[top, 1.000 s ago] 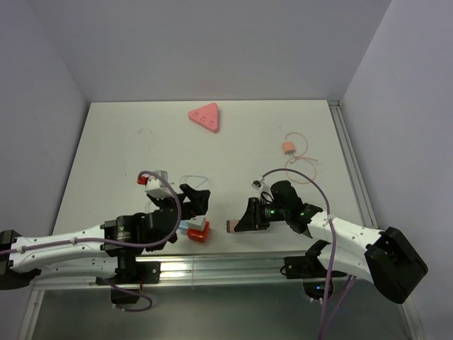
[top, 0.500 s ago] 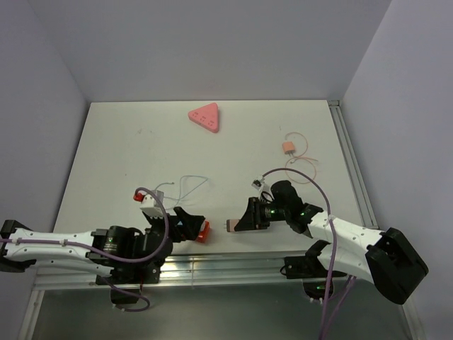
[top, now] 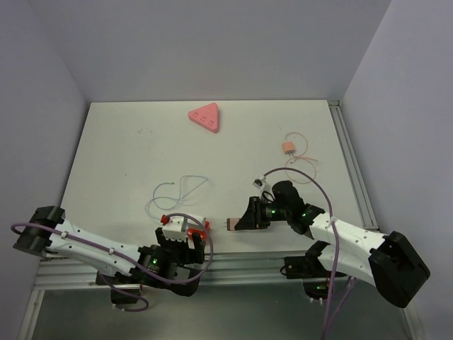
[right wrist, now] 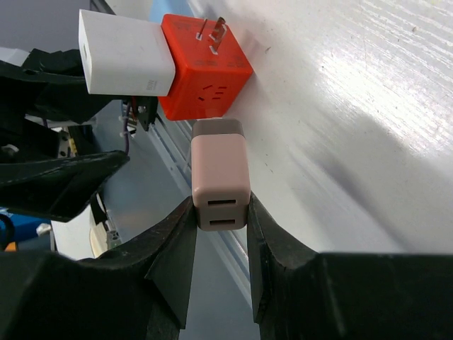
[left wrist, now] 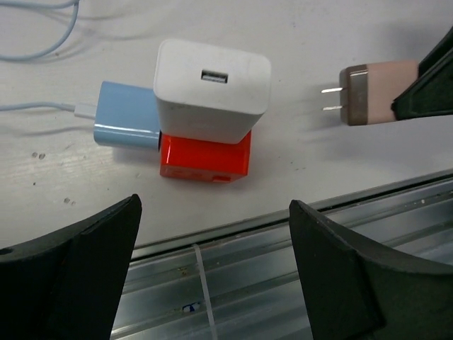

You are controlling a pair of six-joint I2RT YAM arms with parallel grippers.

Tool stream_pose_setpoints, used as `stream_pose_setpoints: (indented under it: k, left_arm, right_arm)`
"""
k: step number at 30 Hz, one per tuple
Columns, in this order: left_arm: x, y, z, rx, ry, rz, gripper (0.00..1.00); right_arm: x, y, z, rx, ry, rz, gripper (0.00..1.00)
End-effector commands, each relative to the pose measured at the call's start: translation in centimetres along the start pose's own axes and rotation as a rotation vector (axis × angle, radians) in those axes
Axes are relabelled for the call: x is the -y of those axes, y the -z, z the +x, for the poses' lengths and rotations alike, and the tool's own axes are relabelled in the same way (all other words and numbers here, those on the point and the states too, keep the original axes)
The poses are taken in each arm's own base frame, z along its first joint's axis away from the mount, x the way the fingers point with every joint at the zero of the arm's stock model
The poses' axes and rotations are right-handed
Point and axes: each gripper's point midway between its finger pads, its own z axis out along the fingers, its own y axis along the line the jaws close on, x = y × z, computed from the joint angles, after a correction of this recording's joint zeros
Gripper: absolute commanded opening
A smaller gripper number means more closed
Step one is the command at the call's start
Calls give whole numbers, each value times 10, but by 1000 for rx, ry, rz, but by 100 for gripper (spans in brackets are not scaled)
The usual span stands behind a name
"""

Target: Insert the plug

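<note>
My right gripper (right wrist: 221,212) is shut on the pink plug (right wrist: 221,177), whose prongs point at the red socket cube (right wrist: 205,67) from a short gap away. The cube (left wrist: 205,156) lies on the table near its front edge, with a white charger (left wrist: 212,88) and a blue plug (left wrist: 127,124) stuck in it. In the left wrist view the pink plug (left wrist: 368,92) hangs to the cube's right. My left gripper (left wrist: 216,283) is open and empty over the metal rail, short of the cube. From above, the left gripper (top: 185,244) half hides the cube (top: 200,228); the right gripper (top: 244,221) holds the plug (top: 231,225).
A pink triangular block (top: 205,117) lies at the table's far side. A small orange plug (top: 287,148) with a thin cable is at the right. A white cable (top: 177,190) loops behind the cube. The metal rail (left wrist: 283,248) runs along the near edge.
My left arm has drawn back from beside the red cube toward the near edge, its wrist now over the rail. The right gripper and pink plug have stayed put.
</note>
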Motion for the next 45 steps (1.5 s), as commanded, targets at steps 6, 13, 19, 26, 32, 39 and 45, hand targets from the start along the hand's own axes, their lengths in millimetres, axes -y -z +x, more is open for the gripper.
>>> stream_pose_setpoints:
  k: [6,13,19,26,32,39,45]
  left_arm:
    - [-3,-7,17,-24,135,50,97]
    - [13,-13,-6,31,157,175,98]
    - [14,-34,-8,17,92,93,99]
    - [16,-40,-3,11,77,60,99]
    - [15,-45,2,21,61,55,97]
    - [10,-51,8,13,21,8,92]
    - [9,-54,12,6,17,-21,86]
  right_arm:
    - [-10,1,-6,39,41,-42,0]
    - [-11,2,-5,47,39,-47,0]
    - [-12,1,-5,47,35,-49,0]
    - [-11,2,-4,47,38,-48,0]
    - [-12,1,-3,44,40,-52,0]
    - [-12,2,-5,51,37,-48,0]
    - [-14,1,-5,51,36,-51,0]
